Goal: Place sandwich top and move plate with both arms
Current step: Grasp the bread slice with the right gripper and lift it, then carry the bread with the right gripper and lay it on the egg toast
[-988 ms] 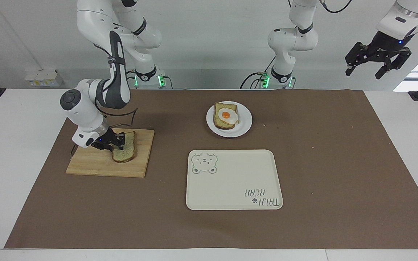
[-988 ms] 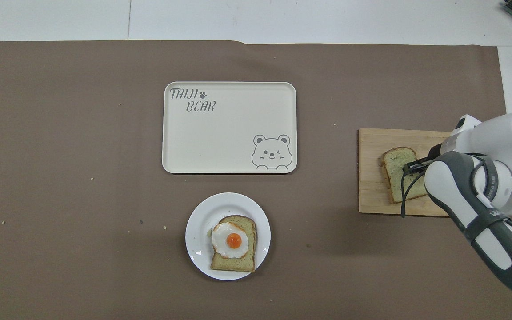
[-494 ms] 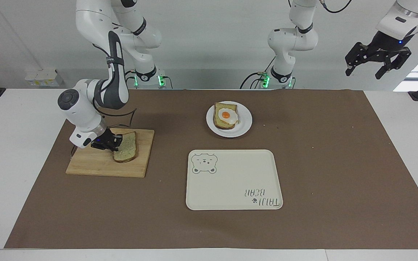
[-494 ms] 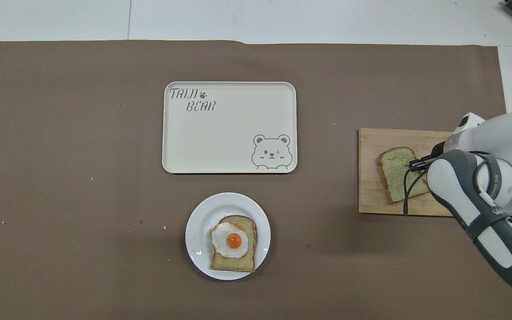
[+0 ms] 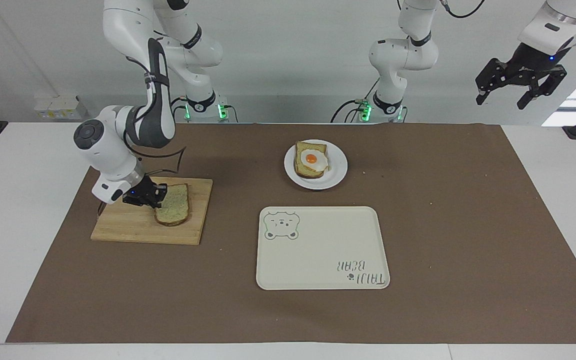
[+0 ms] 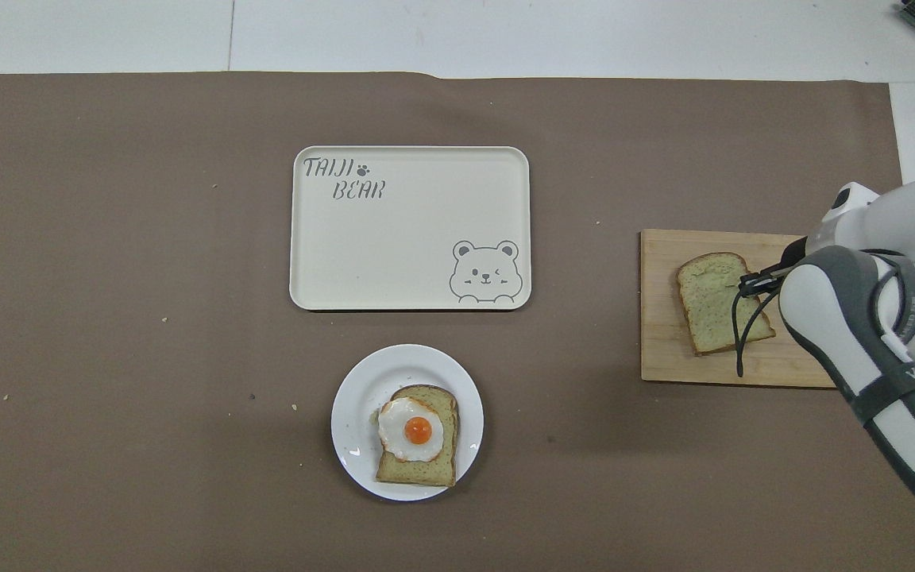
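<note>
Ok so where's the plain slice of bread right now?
The plain slice of bread is being lifted off the wooden cutting board at the right arm's end of the table, with the right end effector shut on its edge.

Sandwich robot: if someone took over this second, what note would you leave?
Right gripper: shut on the sandwich top, over the cutting board.
Left gripper: open, waiting up in the air, off the table at the left arm's end.
Plate with egg-topped bread: near the robots; tray farther out.
Done: slice gripped.
Left: set it on the egg, move plate with both arms.
</note>
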`<state>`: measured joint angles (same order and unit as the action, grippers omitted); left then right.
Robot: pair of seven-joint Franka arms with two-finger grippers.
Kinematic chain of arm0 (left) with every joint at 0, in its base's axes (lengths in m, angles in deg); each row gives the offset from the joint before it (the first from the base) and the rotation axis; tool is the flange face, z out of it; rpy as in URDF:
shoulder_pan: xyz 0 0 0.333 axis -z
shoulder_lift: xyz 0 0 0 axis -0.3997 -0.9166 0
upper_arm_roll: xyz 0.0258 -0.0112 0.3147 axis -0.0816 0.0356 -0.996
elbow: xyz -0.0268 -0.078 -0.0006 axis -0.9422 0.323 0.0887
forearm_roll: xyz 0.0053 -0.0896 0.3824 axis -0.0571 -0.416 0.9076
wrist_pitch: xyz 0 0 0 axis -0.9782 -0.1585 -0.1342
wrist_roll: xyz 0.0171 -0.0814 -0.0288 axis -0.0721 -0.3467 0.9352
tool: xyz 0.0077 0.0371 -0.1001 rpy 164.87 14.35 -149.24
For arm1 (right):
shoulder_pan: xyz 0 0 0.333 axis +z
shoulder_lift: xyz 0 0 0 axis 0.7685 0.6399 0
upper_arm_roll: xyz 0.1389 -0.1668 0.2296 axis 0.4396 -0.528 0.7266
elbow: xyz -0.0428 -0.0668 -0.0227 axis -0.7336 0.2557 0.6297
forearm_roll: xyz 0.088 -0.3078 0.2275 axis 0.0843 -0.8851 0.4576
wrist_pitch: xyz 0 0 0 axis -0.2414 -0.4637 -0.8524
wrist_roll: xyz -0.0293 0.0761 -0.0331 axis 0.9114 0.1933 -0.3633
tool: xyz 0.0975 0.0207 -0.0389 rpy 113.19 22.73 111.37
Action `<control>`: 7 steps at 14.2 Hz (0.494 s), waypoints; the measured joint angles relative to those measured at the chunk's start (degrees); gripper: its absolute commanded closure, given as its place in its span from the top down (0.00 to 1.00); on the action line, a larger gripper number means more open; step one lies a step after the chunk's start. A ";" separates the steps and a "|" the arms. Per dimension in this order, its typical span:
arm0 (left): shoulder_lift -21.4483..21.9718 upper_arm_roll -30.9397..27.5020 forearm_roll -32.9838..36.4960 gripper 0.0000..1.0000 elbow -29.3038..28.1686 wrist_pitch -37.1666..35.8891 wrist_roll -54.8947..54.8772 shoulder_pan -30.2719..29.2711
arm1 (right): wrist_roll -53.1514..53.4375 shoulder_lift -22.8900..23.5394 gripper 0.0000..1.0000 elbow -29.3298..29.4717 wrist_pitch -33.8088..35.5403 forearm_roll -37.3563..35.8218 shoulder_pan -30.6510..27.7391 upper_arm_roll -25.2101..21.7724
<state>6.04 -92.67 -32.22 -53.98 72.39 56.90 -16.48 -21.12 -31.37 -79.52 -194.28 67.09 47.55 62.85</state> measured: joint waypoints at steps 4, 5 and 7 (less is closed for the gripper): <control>0.00 0.00 0.00 1.00 0.00 0.00 0.00 0.00 | 2.68 -3.25 0.00 4.74 11.50 0.15 0.03 0.49; 0.00 0.00 0.00 1.00 0.00 0.00 0.00 0.00 | 4.56 -4.15 0.00 5.84 14.04 0.29 0.03 1.30; 0.00 0.00 0.00 1.00 0.00 0.00 0.00 0.00 | 9.83 -5.18 0.00 7.95 16.60 2.10 0.11 4.50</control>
<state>6.04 -92.67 -32.22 -53.98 72.39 56.90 -16.48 -11.29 -36.55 -71.57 -177.68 69.19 47.66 67.36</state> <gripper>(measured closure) 0.000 0.903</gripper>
